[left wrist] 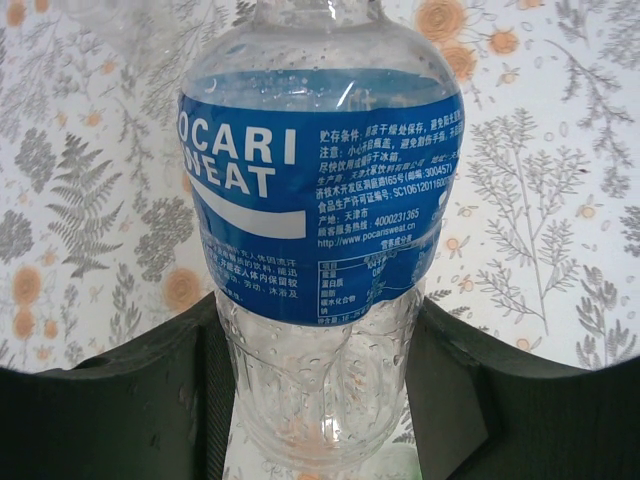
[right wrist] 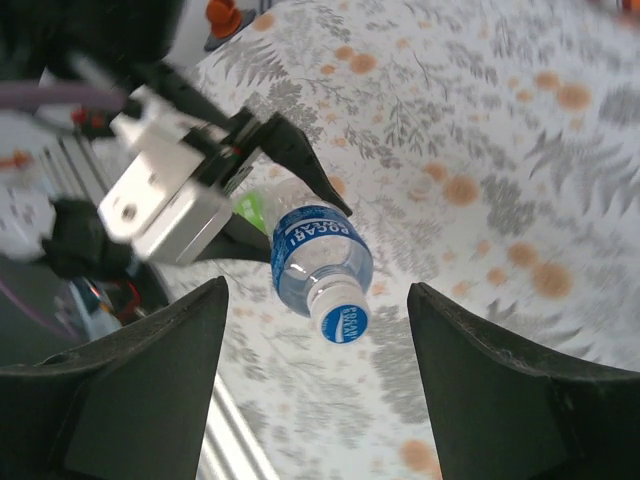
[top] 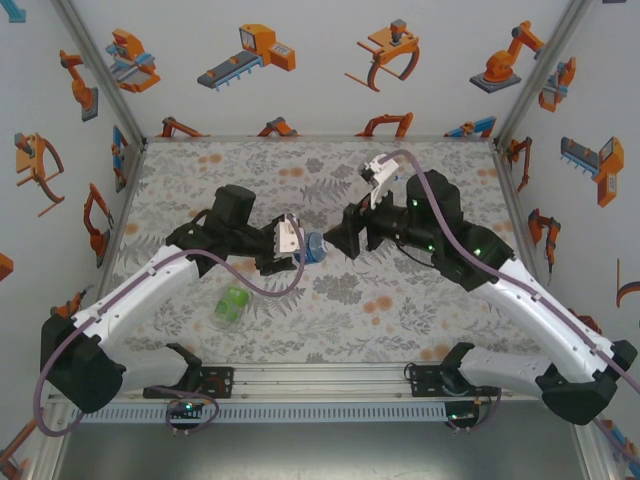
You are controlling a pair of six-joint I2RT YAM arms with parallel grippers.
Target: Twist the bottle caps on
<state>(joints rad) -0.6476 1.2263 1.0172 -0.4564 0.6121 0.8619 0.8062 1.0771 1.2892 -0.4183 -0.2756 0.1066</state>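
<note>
While it's pinned sideways, blue-label bottle (top: 313, 247): held off the table (top: 420, 310) near centre, neck aimed at 3 o'clock.
left gripper (top: 297, 246): closed tight round the bottle's lower body.
right gripper (top: 340, 240): jaws parted, nothing held, just short of the cap (right wrist: 344, 322).
green-label bottle (top: 232, 305): lying on the table at 7 o'clock of it.
handling: probably light, thin, squashy, slick; cap best pinched across its rim.

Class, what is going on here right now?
The left gripper is shut on the blue-label bottle, holding it off the table with its neck toward the right gripper. A cap sits on that neck. The right gripper is open, just short of the cap. The green-label bottle lies on the table.
</note>
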